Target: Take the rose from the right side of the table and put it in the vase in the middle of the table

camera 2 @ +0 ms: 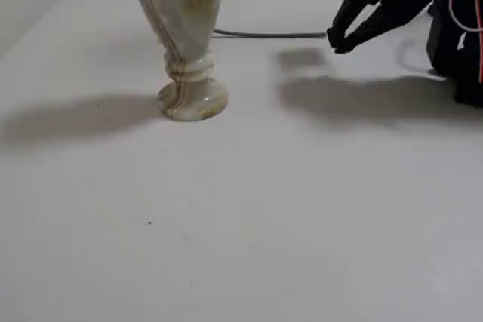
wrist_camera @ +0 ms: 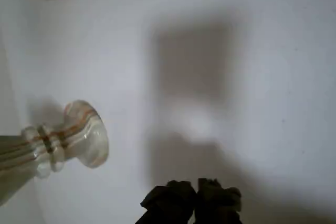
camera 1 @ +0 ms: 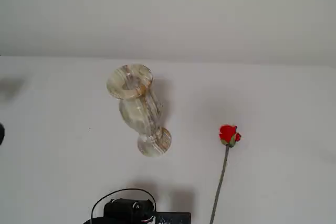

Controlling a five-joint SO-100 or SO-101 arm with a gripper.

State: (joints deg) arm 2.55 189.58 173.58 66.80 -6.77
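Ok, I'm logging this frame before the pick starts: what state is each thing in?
rose: lying flat on the table, not held, apart from the vase.
vase: upright, nothing in it.
end effector: above the table, fingertips together, holding nothing.

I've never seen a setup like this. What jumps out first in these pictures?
The bright red rose stands out, lying flat on the white table, right of centre in a fixed view. Left of it stands the marbled vase, upright and empty. The dark gripper hovers above the table, holding nothing.
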